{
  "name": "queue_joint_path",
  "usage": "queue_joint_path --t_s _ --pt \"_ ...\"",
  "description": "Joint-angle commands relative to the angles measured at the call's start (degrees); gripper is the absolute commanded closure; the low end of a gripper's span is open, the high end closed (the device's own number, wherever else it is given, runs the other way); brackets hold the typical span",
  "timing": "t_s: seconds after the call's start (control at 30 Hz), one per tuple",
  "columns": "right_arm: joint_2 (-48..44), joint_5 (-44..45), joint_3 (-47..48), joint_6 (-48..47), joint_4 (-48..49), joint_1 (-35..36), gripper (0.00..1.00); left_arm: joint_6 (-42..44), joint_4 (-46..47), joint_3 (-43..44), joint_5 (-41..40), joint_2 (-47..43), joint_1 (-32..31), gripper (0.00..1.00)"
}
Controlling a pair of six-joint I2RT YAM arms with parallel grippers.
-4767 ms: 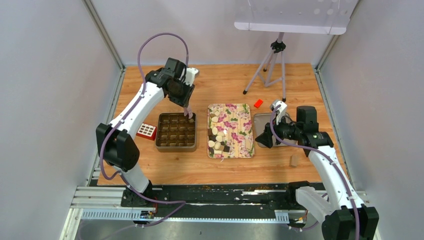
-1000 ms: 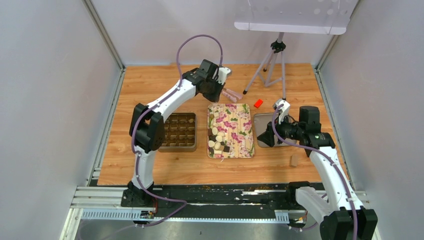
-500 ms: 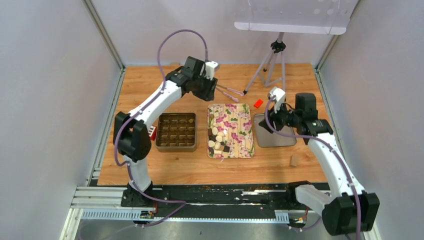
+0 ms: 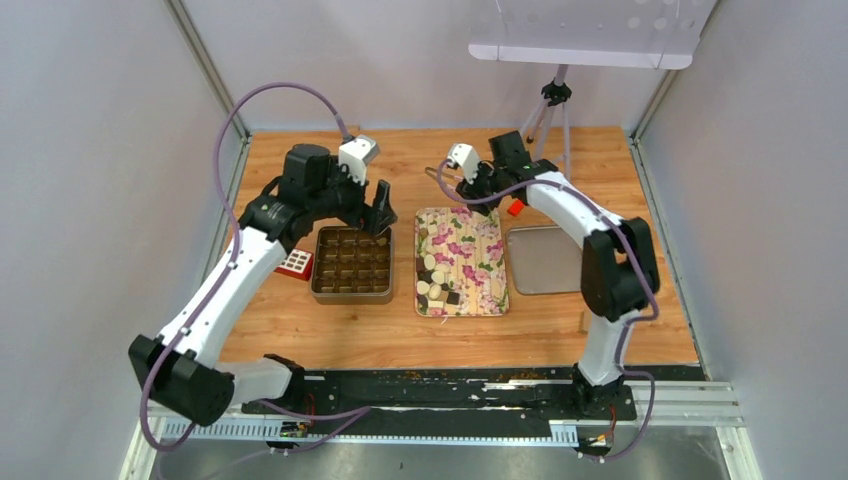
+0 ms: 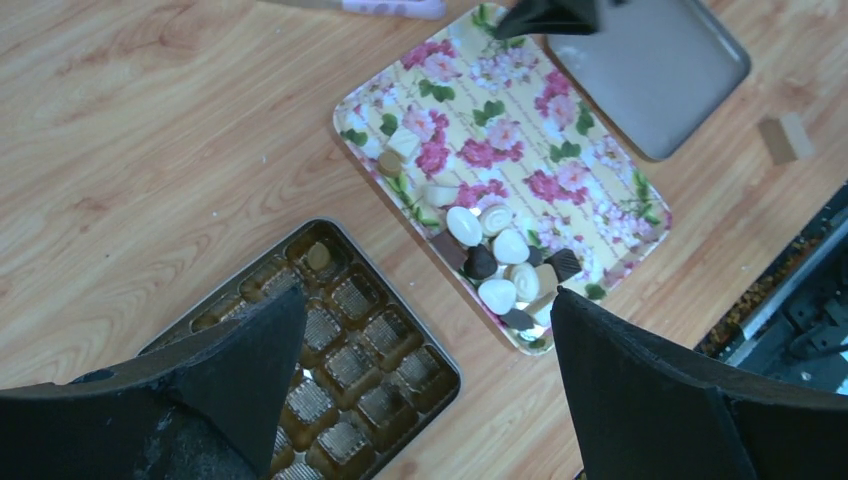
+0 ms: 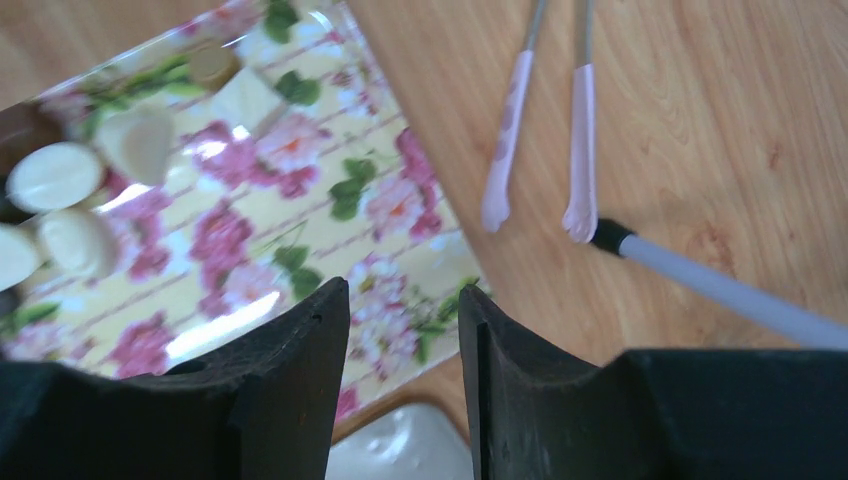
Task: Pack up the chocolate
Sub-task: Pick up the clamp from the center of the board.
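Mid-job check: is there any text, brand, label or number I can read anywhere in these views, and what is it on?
None: no readable text in any view.
On the floral tray: flower print only, no words.
On the compartment tin and the grey lid: no marking shows.
On the red-and-white item beside the tin: a pattern, too small to tell whether it bears text.
On the chocolate pieces: no legible stamp.

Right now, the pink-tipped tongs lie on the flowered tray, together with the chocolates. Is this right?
Not quite. The pink-tipped tongs lie on the wooden table, just beyond the flowered tray, as the right wrist view shows. The chocolates do lie on the tray.
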Motion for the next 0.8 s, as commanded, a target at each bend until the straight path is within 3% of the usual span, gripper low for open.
queue_joint_path --t_s 0.0,0.3,0.77 --pt "9.55 3.93 12.73 -0.72 -1.97 0.37 0.54 1.17 -4.22 -0.19 3.56 -3.81 0.66 0.00" --pt "24.31 5.06 28.16 -0.07 -6.83 1.27 0.51 1.11 -3.33 -5.61 3.71 -8.96 1.29 0.00" --pt "28.79 8.63 26.67 -2.37 -5.68 1.27 0.49 -0.35 -0.95 -5.61 5.06 -7.77 1.91 0.01"
